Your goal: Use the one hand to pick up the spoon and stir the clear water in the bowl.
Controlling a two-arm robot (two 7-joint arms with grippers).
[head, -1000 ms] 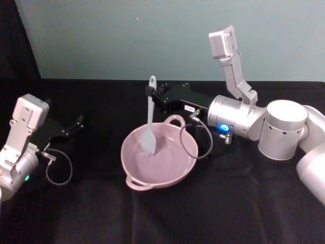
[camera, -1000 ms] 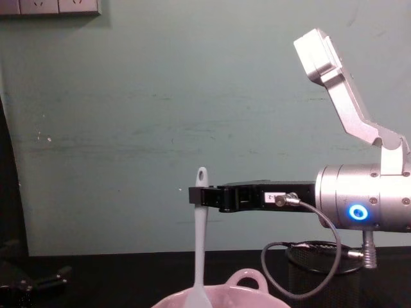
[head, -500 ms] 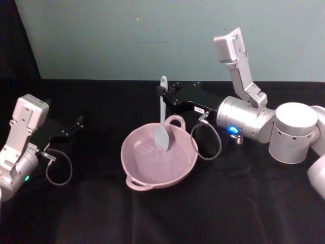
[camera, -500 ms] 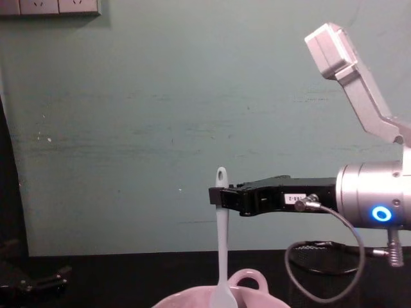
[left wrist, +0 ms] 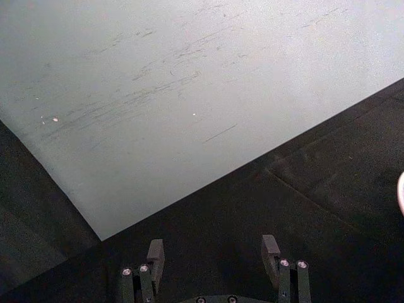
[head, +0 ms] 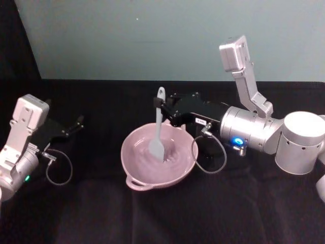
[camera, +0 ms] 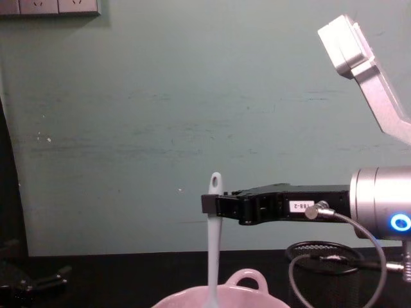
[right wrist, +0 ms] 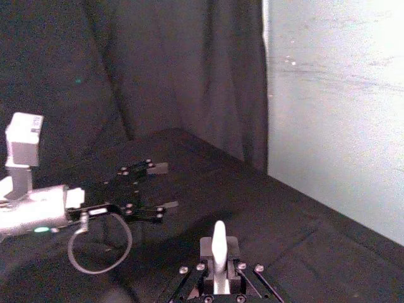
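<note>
The pale pink bowl (head: 136, 162) sits at the table's middle, its rim (camera: 192, 299) low in the chest view. A long white spoon (head: 157, 133) stands nearly upright with its flat head down in the bowl's water. My right gripper (head: 162, 108) reaches in from the right and is shut on the spoon's handle just under its holed end; the chest view shows the same grip (camera: 212, 204), and in the right wrist view the handle (right wrist: 218, 243) sticks up between the fingers. My left gripper (head: 80, 122) rests on the left of the table, open and holding nothing (left wrist: 213, 252).
A black wire-mesh cup (camera: 324, 266) stands behind the right arm's grey cable (head: 209, 155). Black cloth (head: 162, 213) covers the table, with a green wall behind. Bare cloth lies in front of the bowl.
The right gripper carried the spoon from the bowl's left part to about its middle, then slightly back left and nearer me. The left arm has stayed put.
</note>
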